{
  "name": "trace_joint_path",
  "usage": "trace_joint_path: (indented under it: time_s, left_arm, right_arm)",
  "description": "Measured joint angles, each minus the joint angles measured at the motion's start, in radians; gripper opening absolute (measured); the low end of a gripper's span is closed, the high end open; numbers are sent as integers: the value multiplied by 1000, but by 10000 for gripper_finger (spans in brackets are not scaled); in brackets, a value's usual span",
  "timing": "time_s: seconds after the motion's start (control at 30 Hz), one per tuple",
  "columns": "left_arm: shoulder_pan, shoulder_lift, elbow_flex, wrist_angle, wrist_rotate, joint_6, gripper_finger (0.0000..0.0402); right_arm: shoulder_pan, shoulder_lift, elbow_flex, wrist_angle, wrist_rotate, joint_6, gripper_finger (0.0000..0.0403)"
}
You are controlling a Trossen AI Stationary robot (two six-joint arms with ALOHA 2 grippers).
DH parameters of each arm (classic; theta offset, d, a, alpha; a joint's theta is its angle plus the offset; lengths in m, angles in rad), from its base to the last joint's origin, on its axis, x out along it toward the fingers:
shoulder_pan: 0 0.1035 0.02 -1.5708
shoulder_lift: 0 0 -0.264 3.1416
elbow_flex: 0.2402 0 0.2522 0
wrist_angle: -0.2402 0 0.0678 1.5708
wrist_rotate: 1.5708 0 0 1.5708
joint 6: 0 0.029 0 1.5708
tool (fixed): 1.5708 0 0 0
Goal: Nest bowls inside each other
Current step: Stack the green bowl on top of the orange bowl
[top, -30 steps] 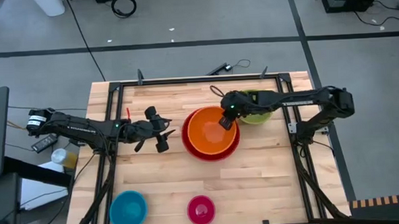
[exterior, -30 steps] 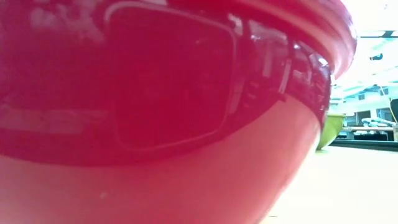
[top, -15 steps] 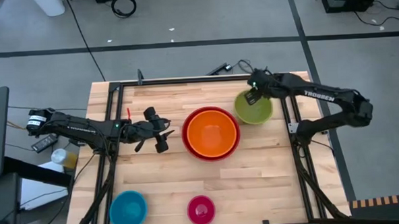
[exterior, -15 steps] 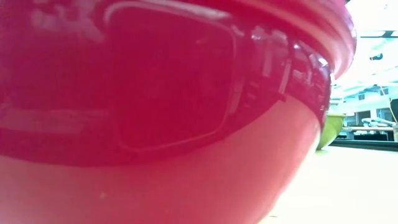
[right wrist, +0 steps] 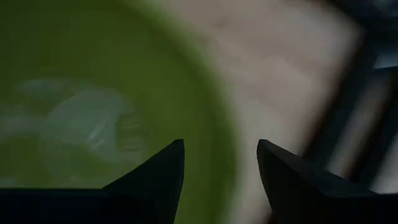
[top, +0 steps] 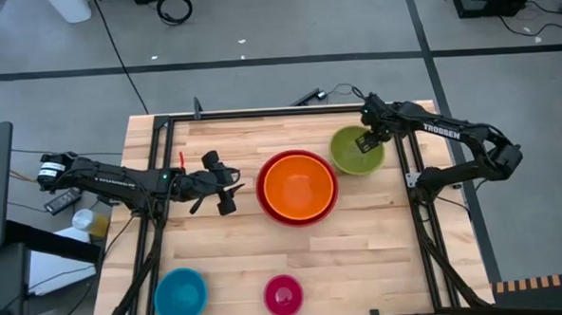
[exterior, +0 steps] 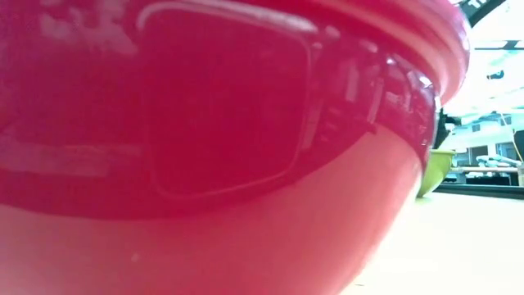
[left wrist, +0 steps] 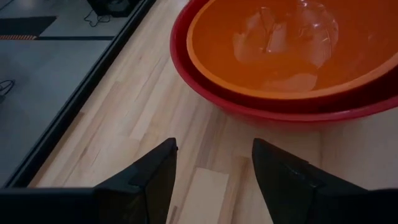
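An orange bowl (top: 296,184) sits nested inside the red bowl (top: 267,208) at the table's middle. The olive green bowl (top: 347,153) stands on its base at the far right. A blue bowl (top: 181,295) and a pink bowl (top: 283,294) stand at the near edge. My right gripper (top: 368,142) hovers open over the green bowl's right rim (right wrist: 217,134), one finger over the inside, one over the outside. My left gripper (top: 227,184) waits open just left of the red bowl (left wrist: 249,112).
A black frame (top: 260,113) runs along the table's far edge and down both sides. Bare wood lies between the nested bowls and the two small bowls near the front. In the low view the red bowl's wall (exterior: 205,147) fills nearly everything.
My right gripper has let go of the orange bowl, which stays in the red one, opened wider, and swung toward the table's far right corner. It has tipped to point more steeply down and now stands over the green bowl's right rim.
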Motion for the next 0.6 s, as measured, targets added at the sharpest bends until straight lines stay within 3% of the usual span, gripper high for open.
trace_joint_path:
  time_s: [0.17,0.37,0.53,0.6]
  left_arm:
    - [0,0,0,-4,0,-5,213]
    - [1,0,0,-3,0,-8,213]
    - [1,0,0,-8,0,-7,213]
    - [1,0,0,-11,0,-7,213]
  right_arm:
    - [-13,0,-76,66,-72,-38,181]
    - [-4,-24,-53,26,-114,-26,30]
    - [41,-144,50,-42,-79,-1,23]
    - [71,-208,119,23,-45,36,17]
